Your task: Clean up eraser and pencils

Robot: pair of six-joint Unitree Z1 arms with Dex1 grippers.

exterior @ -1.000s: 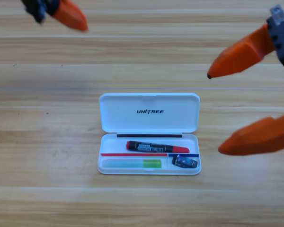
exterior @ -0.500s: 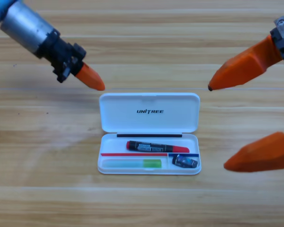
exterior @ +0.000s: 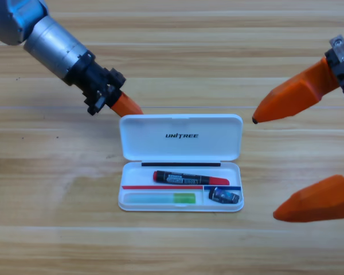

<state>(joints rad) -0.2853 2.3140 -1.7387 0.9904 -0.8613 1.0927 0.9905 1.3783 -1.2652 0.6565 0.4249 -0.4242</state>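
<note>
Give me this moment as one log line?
left gripper: at case lid upper-left corner | right gripper: open, waiting right | red pencil, green-white pencil, eraser: inside case

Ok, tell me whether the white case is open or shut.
Open. The white case has its lid laid back flat, logo up, and the red pencil, green-and-white pencil and eraser lie exposed in its tray.

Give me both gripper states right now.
Left gripper: at the white case lid's upper-left corner, state cannot be told.
Right gripper: open, empty, right of the case.
</note>
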